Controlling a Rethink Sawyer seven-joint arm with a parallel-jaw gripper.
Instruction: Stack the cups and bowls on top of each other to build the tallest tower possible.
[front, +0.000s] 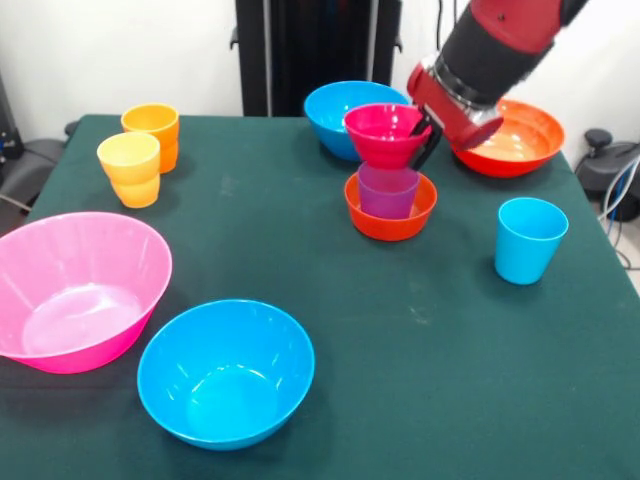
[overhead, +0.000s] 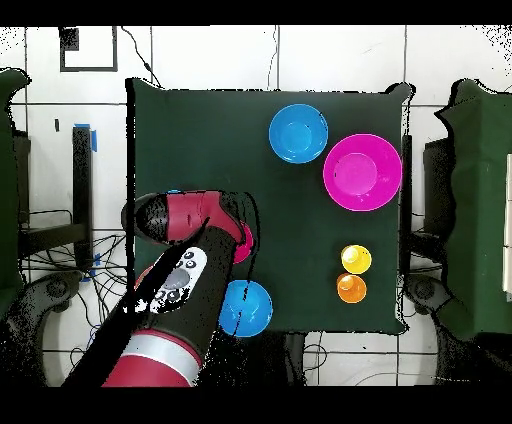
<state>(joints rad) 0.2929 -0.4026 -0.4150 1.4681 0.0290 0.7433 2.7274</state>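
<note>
Front view: arm (front: 495, 50) comes in from top right, gripper (front: 425, 135) at the right rim of the small magenta bowl (front: 385, 133)
gripper: one dark finger (front: 430, 140) shows outside the bowl's right wall, another dark tip over the rim inside; looks clamped on the rim of the magenta bowl
tower: small magenta bowl is held just above purple cup (front: 388, 190), cup stands in small orange-red bowl (front: 391, 212); all directly below and just left of gripper
wide orange-red bowl (front: 512, 137): just right of gripper, partly behind the arm
blue bowl (front: 350, 115): just behind the tower, left of gripper
light blue cup (front: 529, 240): upright, near, in front and right of gripper
second blue bowl (front: 226, 372): well apart, front left of gripper
pink bowl (front: 72, 290): well apart, far left front, near desk (front: 260, 230) edge
orange cup (front: 152, 135), yellow-orange cup (front: 131, 168): touching pair, far left of gripper, both upright
overhead view: arm (overhead: 175, 300) covers the tower, only a magenta edge (overhead: 245, 243) shows beside it; blue bowl (overhead: 245, 308) partly under arm; other blue bowl (overhead: 298, 133), pink bowl (overhead: 362, 172), two cups (overhead: 354, 273) well apart from it
</note>
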